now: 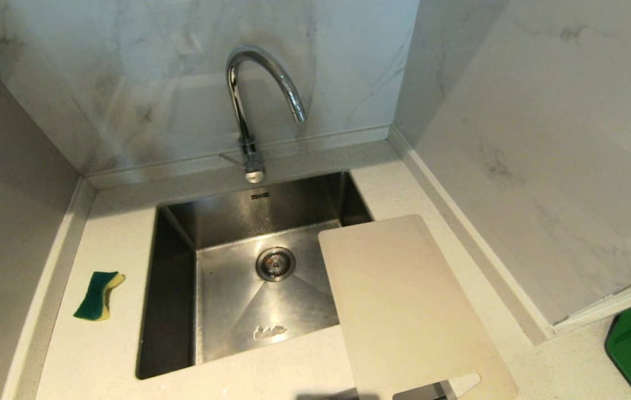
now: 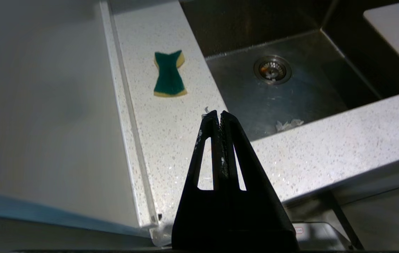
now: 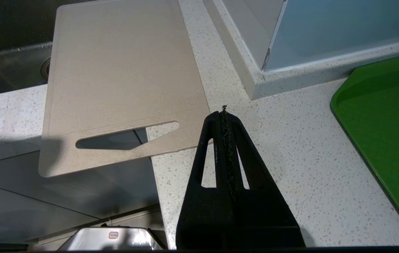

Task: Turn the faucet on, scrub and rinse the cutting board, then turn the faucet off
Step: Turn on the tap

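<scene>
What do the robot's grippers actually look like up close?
Both look alike. The left gripper and the right gripper are matte black, each with two long tapering fingers that form a narrow wedge. Each finger has a triangular cut-out near its base. Pale specks dot the left one's inner edges; dark fuzzy bits cling along the right one's seam. No cables or markings show, and the arms themselves are out of view.

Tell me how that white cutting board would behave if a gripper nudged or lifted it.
The cutting board looks thin and flat, so probably light and fairly stiff. It overhangs the sink and the counter's front edge, so a push could tip it. Its smooth plastic surface may slip.
</scene>
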### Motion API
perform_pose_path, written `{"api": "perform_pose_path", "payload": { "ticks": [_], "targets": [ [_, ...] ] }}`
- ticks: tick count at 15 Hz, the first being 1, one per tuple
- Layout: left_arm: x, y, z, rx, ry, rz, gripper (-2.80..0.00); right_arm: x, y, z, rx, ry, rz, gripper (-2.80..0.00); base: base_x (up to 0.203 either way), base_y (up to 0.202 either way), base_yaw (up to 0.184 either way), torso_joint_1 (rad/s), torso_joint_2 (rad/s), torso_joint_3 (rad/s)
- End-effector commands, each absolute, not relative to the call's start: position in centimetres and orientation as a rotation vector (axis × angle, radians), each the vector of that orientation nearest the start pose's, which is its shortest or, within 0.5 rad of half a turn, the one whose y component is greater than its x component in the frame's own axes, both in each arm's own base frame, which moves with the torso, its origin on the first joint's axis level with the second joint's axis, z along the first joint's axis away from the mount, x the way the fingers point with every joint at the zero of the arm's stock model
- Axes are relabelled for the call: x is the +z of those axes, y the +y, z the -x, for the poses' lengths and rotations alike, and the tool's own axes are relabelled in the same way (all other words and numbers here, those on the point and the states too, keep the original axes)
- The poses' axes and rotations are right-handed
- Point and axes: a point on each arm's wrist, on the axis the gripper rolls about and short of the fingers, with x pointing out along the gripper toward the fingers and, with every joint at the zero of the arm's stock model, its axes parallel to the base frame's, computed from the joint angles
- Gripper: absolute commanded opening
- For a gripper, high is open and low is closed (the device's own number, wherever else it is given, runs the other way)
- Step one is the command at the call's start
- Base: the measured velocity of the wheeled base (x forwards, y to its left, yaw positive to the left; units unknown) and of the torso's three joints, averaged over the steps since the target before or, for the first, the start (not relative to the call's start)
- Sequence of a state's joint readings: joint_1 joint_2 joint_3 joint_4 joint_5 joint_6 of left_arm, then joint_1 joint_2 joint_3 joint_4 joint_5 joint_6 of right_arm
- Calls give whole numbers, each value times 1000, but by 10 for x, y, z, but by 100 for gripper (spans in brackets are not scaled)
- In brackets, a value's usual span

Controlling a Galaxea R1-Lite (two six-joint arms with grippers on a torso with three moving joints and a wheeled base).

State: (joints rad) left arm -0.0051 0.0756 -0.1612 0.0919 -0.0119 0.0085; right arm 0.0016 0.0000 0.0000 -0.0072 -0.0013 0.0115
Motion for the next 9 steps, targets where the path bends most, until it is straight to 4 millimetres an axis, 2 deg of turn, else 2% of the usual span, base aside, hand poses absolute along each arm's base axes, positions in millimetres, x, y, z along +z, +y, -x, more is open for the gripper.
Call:
{"api": "perform_pose_path", "payload": {
  "ticks": [1, 4, 5, 9],
  "targets": [
    [129, 0, 23, -17, 43, -8, -280, 76, 0, 23, 0, -8, -12, -280, 0, 0, 0, 0, 0, 0],
    [152, 0, 11, -13, 94, -9, -280, 76, 0, 23, 0, -6, -12, -280, 0, 0, 0, 0, 0, 0],
    [166, 0, 4, -10, 111, -10, -280, 76, 0, 23, 0, -6, -12, -280, 0, 0, 0, 0, 0, 0],
    [245, 0, -37, -6, 98, -51, -280, 76, 0, 23, 3, -7, -9, -280, 0, 0, 0, 0, 0, 0]
  ]
}}
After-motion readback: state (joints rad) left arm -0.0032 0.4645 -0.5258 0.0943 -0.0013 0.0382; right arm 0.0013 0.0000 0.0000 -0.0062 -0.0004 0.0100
